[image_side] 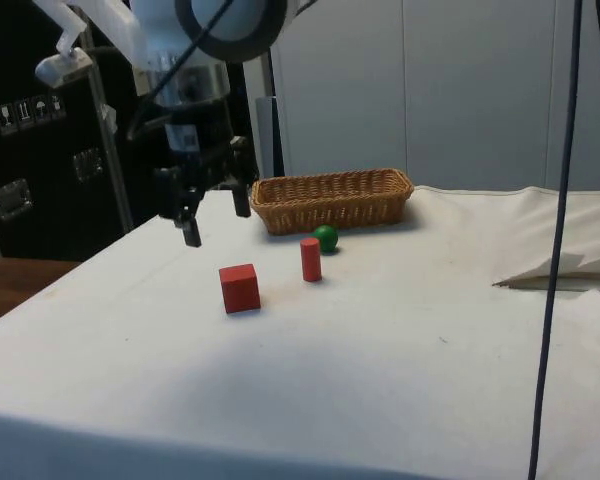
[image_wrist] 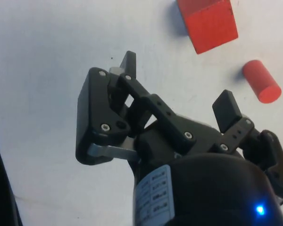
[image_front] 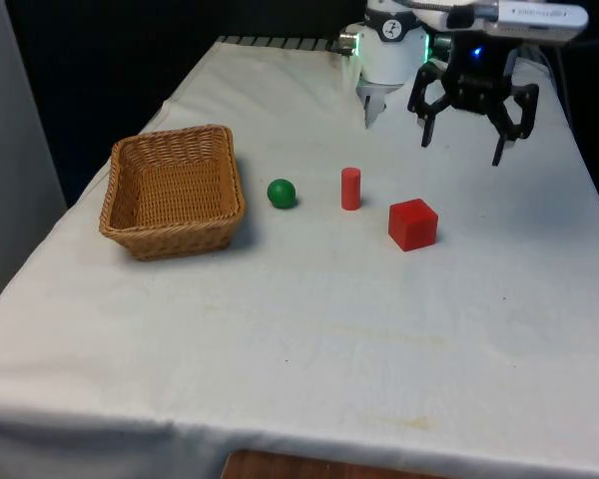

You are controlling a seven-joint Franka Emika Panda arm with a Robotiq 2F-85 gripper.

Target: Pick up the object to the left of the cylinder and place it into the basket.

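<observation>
A green ball [image_front: 282, 193] [image_side: 326, 238] lies on the white cloth, just to the front view's left of an upright red cylinder [image_front: 350, 189] [image_side: 310, 259] [image_wrist: 261, 81]. Further left stands a wicker basket [image_front: 180, 236] [image_side: 330, 211] with nothing in it. My gripper [image_front: 462, 150] [image_side: 217, 225] [image_wrist: 178, 84] hangs open above the table, holding nothing. It is towards the robot's end, a little in front and to the front view's right of the cylinder, and well apart from the ball.
A red cube [image_front: 412, 224] [image_side: 240, 288] [image_wrist: 207, 21] sits to the front view's right of the cylinder, nearest the gripper. A cable [image_side: 558, 240] hangs down in the side view.
</observation>
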